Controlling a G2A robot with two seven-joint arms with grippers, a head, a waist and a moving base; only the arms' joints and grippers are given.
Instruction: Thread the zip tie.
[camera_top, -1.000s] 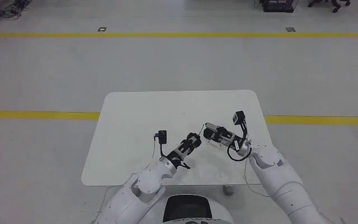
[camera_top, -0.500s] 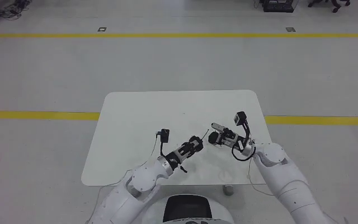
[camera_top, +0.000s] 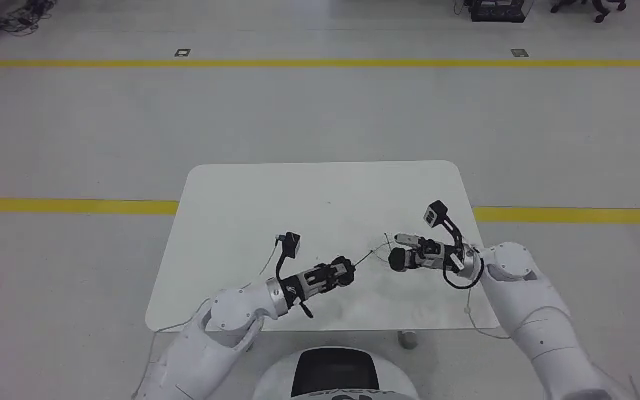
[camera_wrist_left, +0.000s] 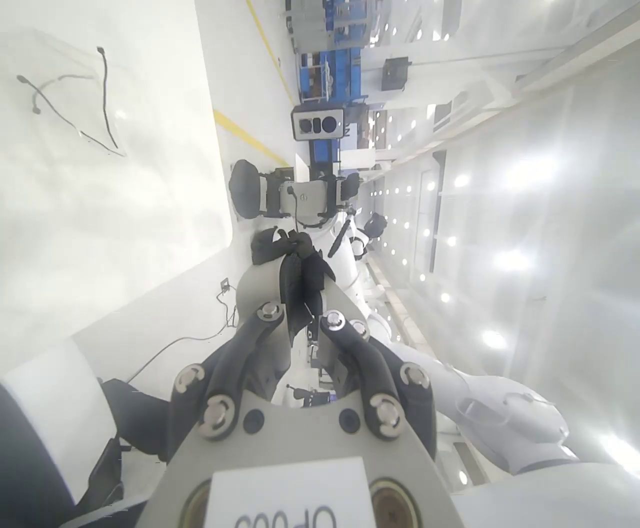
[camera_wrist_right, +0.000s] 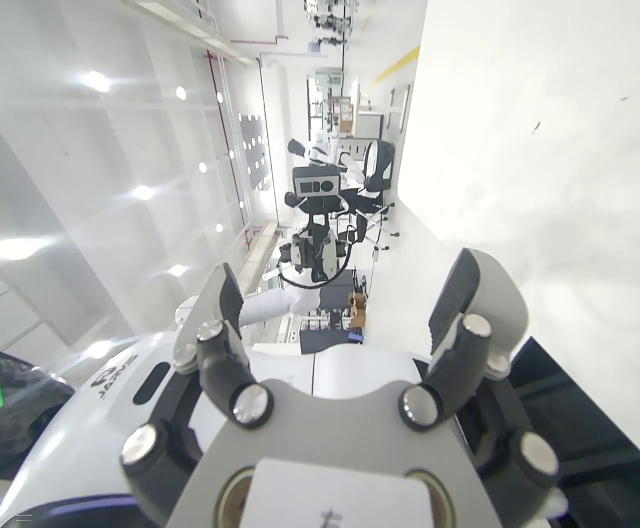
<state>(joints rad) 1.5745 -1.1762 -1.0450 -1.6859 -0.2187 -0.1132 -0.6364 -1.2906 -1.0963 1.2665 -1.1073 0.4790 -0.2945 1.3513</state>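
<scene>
A thin black zip tie (camera_top: 368, 257) sticks out of my left gripper (camera_top: 345, 270), which is shut on it well above the white table (camera_top: 300, 200) near the front edge. The tie slants up toward my right gripper (camera_top: 397, 250), which faces it from the right at a small gap. In the right wrist view the right gripper (camera_wrist_right: 345, 295) is open with nothing between its fingers (camera_wrist_right: 460, 290). The left wrist view has the left gripper (camera_wrist_left: 295, 250) with its black pads pressed together and the tie's free end (camera_wrist_left: 340, 237) pointing at the open right gripper (camera_wrist_left: 297, 192).
Two loose black zip ties (camera_wrist_left: 102, 95) (camera_wrist_left: 55, 107) lie on the table farther back. The table's front edge is fairly close to both grippers. The floor around has yellow lines (camera_top: 320, 63).
The right gripper has drawn back to the right and toward the front edge. The left gripper with the zip tie has dropped toward the front edge and turned to point right.
</scene>
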